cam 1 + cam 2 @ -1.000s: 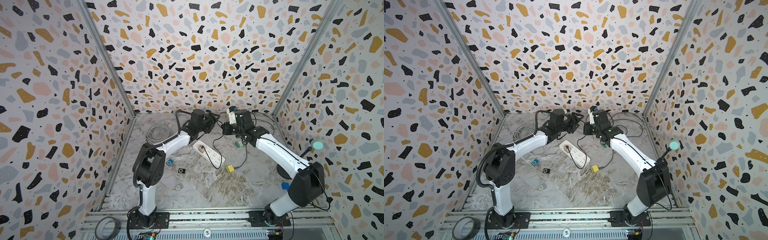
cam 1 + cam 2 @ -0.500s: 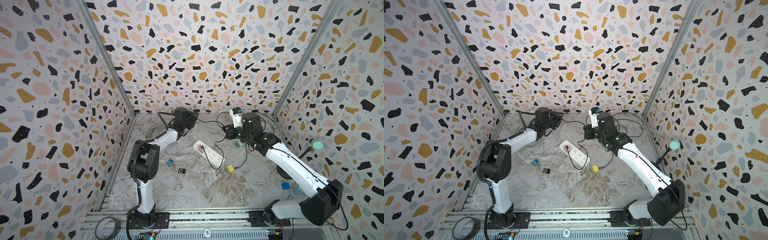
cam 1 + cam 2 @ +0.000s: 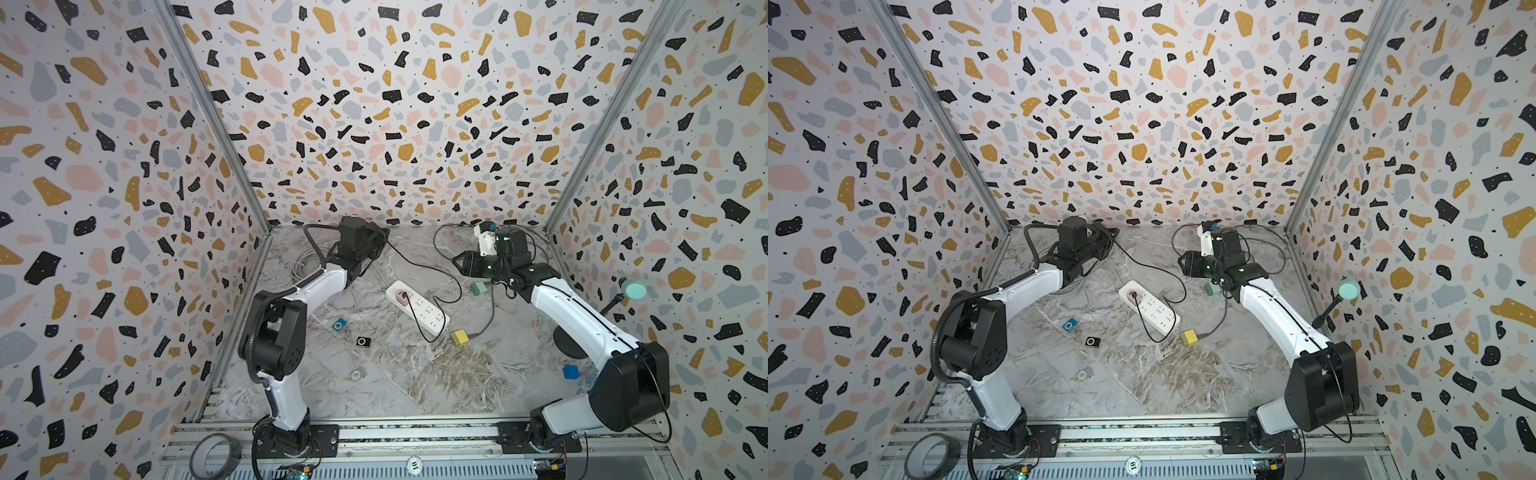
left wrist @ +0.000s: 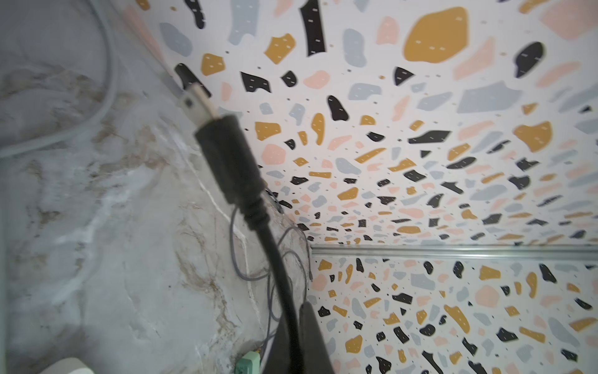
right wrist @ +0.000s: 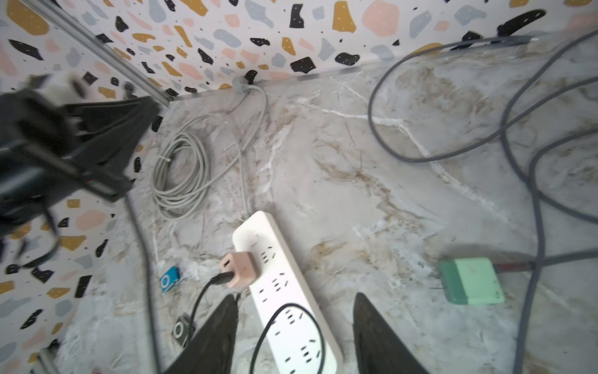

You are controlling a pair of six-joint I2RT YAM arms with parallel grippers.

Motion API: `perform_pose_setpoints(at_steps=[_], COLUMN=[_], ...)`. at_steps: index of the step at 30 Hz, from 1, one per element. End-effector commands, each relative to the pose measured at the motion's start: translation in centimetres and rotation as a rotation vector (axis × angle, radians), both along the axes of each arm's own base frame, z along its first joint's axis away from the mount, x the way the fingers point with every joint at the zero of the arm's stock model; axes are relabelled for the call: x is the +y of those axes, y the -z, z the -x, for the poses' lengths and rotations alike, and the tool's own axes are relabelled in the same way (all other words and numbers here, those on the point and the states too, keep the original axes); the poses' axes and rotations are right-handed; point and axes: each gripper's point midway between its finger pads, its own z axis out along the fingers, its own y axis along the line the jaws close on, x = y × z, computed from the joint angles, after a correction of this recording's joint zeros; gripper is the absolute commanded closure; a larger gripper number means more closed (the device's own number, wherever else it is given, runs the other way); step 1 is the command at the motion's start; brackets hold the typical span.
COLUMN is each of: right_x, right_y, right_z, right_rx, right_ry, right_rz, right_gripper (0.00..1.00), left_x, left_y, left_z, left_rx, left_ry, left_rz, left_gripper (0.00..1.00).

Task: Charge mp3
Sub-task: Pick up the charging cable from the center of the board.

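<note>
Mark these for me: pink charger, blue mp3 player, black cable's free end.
pink charger point(image 5: 241, 268), right wrist view, top face of its body.
blue mp3 player point(image 3: 340, 325), in a top view, middle of its face.
black cable point(image 4: 228, 158), left wrist view, moulded plug housing.

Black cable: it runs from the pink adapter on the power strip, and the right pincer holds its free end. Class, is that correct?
No: the left pincer holds the free end of the black cable, as the left wrist view shows. The rest stands.
</note>
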Motion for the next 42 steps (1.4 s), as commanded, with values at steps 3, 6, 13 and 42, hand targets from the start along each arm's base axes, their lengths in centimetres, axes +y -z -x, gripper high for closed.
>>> perform_pose_setpoints(at_steps=[3, 6, 13, 42], right_x=[3.6, 8.6, 15.5, 13.4], right_y=[-10.2, -10.8, -8.5, -6.6], right_z=[-0.3, 1.4, 3.8, 9.0], right_rx=[-0.263, -0.274, -0.206, -0.215], right_ry=[-0.154, -0.333, -0.521, -0.497], right_rz=[-0.099, -0.093, -0.140, 0.063], right_gripper=[0.33, 0.33, 0.41, 1.00], left_x=[-1.5, -1.9, -2.1, 4.7], left_y=[-4.1, -4.5, -6.5, -8.7], left_z=[3.7, 4.9, 6.2, 7.8], left_rx=[-0.152, -0.163, -0.194, -0.175], left_ry=[0.053, 0.063, 0.088, 0.099], left_rz=[-0.030, 0.016, 0.048, 0.118], left_gripper=[1.00, 1.00, 1.00, 0.28])
